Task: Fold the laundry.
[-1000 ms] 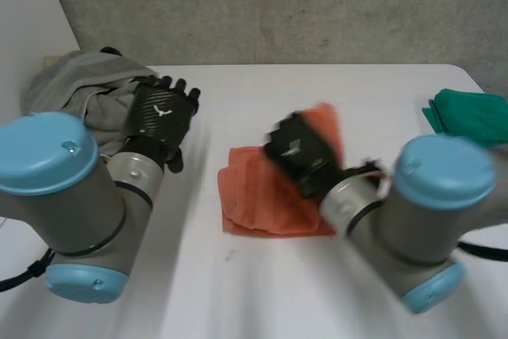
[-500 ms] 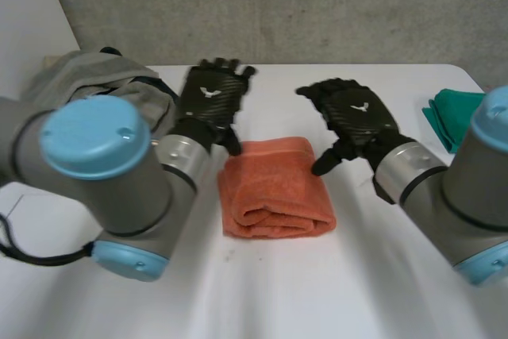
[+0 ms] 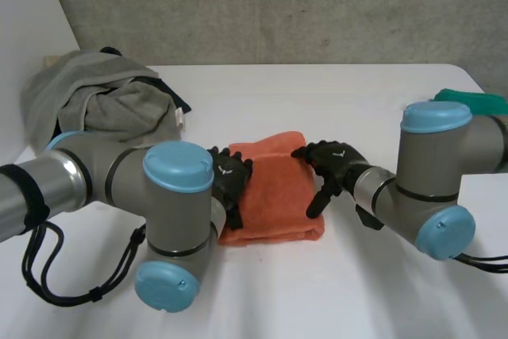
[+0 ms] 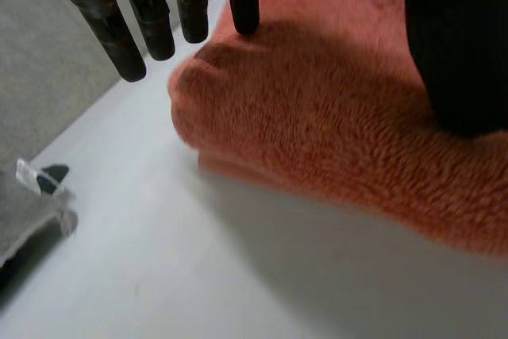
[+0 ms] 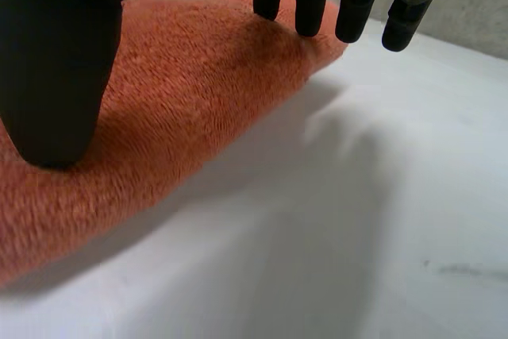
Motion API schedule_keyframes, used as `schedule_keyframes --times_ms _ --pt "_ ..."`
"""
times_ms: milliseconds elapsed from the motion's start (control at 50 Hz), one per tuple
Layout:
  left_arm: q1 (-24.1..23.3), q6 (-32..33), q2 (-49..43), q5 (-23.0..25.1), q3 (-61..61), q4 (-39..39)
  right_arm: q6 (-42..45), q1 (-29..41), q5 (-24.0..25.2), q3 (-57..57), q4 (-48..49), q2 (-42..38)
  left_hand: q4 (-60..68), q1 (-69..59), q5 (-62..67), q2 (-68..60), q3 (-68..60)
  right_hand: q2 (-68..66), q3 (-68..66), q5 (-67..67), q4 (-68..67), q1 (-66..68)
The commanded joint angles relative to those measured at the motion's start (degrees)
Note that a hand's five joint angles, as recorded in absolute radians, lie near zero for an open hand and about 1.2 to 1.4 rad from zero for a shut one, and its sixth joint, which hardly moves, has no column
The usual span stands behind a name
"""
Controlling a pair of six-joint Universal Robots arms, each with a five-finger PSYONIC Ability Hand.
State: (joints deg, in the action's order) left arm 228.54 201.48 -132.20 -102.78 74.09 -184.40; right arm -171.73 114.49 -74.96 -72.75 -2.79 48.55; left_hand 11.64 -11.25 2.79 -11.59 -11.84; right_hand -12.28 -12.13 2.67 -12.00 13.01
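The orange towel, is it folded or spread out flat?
Folded: the orange towel lies as a thick pad with rounded, doubled edges, not as a single flat layer.

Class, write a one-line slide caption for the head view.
Left hand and right hand press opposite edges of the folded orange towel.

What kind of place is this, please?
Probably a robotics test bench, not a home: a white table before a plain grey wall, with a folded orange towel and a grey clothes pile.

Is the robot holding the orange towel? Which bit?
Nothing is held. The left hand and right hand press flat on opposite side edges of the folded orange towel.
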Motion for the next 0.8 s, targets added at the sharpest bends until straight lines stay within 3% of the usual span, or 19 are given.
schedule_keyframes --times_ms 20,120,260,340,420,500,580,800 --pt "-0.19 1.81 0.8 1.0 1.32 0.45 10.09 1.17 -5.99 -0.11 -0.03 0.32 -0.07 -0.31 -1.23 0.03 0.28 2.28 2.13 -2.67 2.0 -3.01" --pt "0.06 2.07 5.54 1.17 0.62 0.01 13.35 2.05 -8.27 -1.34 0.5 4.62 -0.24 -0.14 -1.4 0.2 0.45 1.69 1.54 -2.09 1.41 -2.42" --pt "2.78 2.07 12.23 9.86 -1.31 0.18 13.79 3.72 -11.0 -7.48 5.59 11.39 0.09 -0.48 -1.06 -0.14 0.11 2.28 2.13 -2.67 2.0 -3.01" --pt "5.6 1.46 14.86 18.99 -2.54 0.79 14.75 6.18 -10.91 -14.68 11.3 15.87 0.26 -0.65 -0.9 -0.31 -0.05 2.28 2.13 -2.67 2.0 -3.01" --pt "7.53 -1.52 17.76 31.81 -3.33 2.72 16.16 10.04 -10.12 -24.25 19.37 18.86 0.43 -0.82 -0.73 -0.47 -0.22 2.28 2.13 -2.67 2.0 -3.01" --pt "8.85 -5.82 18.2 39.2 -4.83 4.92 16.25 13.46 -9.59 -28.75 25.96 18.08 0.43 -0.82 -0.73 -0.47 -0.22 2.28 2.13 -2.67 2.0 -3.01" --pt "9.21 -9.43 18.21 42.91 -6.06 6.42 16.42 14.97 -9.59 -29.64 31.51 14.58 0.6 -0.99 -0.56 -0.64 -0.39 2.28 2.13 -2.67 2.0 -3.01" --pt "9.03 -10.41 17.51 43.27 -5.62 6.25 25.55 14.62 -9.94 -25.69 36.18 5.78 0.43 -0.82 -0.73 -0.47 -0.22 -1.49 -1.64 1.09 -1.76 0.76"
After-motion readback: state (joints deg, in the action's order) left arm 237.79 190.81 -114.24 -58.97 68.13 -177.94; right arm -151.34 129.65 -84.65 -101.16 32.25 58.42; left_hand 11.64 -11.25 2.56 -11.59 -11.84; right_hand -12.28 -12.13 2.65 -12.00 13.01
